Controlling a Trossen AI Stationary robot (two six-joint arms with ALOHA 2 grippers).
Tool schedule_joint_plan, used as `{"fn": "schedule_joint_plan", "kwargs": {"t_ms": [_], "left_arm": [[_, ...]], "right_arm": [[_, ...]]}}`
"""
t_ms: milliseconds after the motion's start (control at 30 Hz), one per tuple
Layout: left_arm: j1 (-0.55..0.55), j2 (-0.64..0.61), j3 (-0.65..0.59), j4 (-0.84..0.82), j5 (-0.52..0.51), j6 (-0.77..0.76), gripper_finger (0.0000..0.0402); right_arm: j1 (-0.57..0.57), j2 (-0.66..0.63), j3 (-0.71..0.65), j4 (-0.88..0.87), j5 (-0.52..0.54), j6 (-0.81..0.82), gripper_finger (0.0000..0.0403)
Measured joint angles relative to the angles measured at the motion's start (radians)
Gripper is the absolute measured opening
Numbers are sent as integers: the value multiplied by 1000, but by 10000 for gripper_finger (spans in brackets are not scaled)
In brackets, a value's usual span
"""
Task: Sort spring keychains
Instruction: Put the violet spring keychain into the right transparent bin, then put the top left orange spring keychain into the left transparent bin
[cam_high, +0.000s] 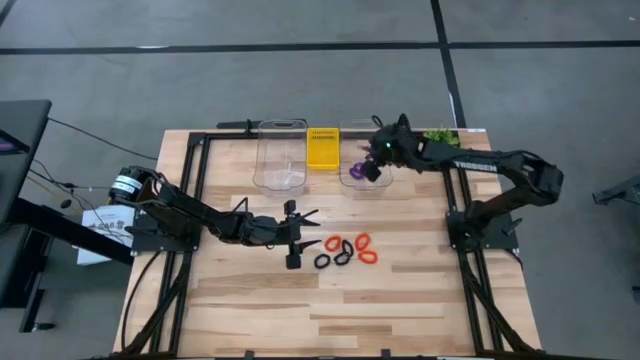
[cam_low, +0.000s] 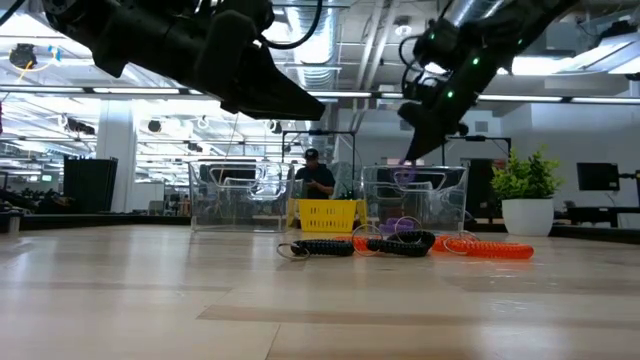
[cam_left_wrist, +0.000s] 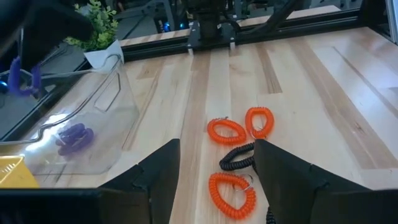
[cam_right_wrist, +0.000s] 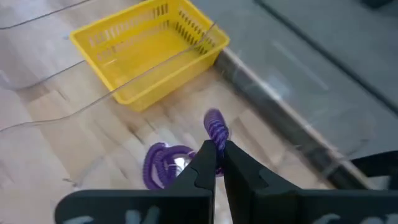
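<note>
Several spring keychains lie flat on the table: orange ones (cam_high: 363, 241) (cam_left_wrist: 226, 130) and black ones (cam_high: 322, 261) (cam_left_wrist: 237, 157). One purple keychain (cam_right_wrist: 163, 163) rests on the floor of the right clear bin (cam_high: 345, 135). My right gripper (cam_high: 370, 165) (cam_right_wrist: 217, 165) hovers over that bin, shut on another purple keychain (cam_right_wrist: 216, 132). My left gripper (cam_high: 295, 240) (cam_left_wrist: 217, 180) is open, raised over the table just left of the loose pile, its fingers pointing toward it and touching nothing. My right gripper pinches the purple keychain between its two fingertips (cam_right_wrist: 205, 158), on one side of the coil (cam_right_wrist: 217, 144). The fingers slant downward from above. The loop is lifted clear above the bin floor and sticks out beyond the fingertips.
A second clear bin (cam_high: 262, 160) stands left of a small yellow basket (cam_high: 322, 148) (cam_right_wrist: 149, 50) at the far edge. A potted plant (cam_high: 437, 133) sits to the right of the right bin. Black frame rails run along both table sides. A person stands in the room beyond (cam_low: 316, 178).
</note>
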Motion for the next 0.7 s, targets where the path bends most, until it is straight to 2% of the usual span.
{"fn": "schedule_joint_plan", "kwargs": {"t_ms": [133,433,700], "left_arm": [[0,0,0,0,0,0,204],[0,0,0,-4,0,0,204],[0,0,0,-6,0,0,204]], "right_arm": [[-45,42,0,47,-66,0,15],[-79,76,0,57,-71,1,44],[-75,76,0,63,-71,8,87]]}}
